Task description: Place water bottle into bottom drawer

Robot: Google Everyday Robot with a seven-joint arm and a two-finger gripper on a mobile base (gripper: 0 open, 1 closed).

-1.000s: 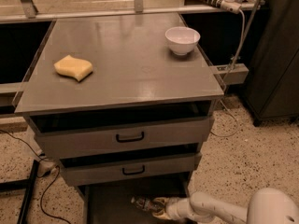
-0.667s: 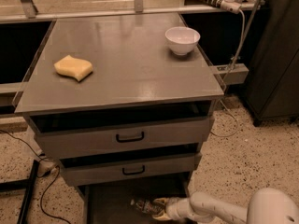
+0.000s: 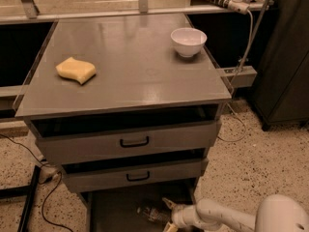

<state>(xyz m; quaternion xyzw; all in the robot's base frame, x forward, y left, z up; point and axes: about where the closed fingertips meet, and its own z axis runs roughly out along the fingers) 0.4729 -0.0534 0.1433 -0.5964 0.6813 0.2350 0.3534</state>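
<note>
Camera view, changes: against the frame a second ago we log the gripper opened. The gripper (image 3: 167, 215) keeps its place below the cabinet (image 3: 130, 81), and the bottle, sponge and bowl lie as before.

Counts:
- One cabinet with a flat grey top.
- Two closed drawer fronts (image 3: 130, 141) on the cabinet's face, each with a black handle.
- One bottom drawer (image 3: 113, 209), pulled out beneath those fronts, dark floor showing.
- One water bottle (image 3: 150, 213).
- One yellow sponge (image 3: 76, 70) on the left of the cabinet top.
- One white bowl (image 3: 188, 41) at its right rear corner.
- One white arm (image 3: 217, 219), reaching in low from the cabinet's right.

Task item: the water bottle is small, clear and ridged. It lies on its side on the bottom drawer's floor, under the cabinet's lower front. The gripper sits at the bottle's right end. It is open, not clenched on the bottle.
</note>
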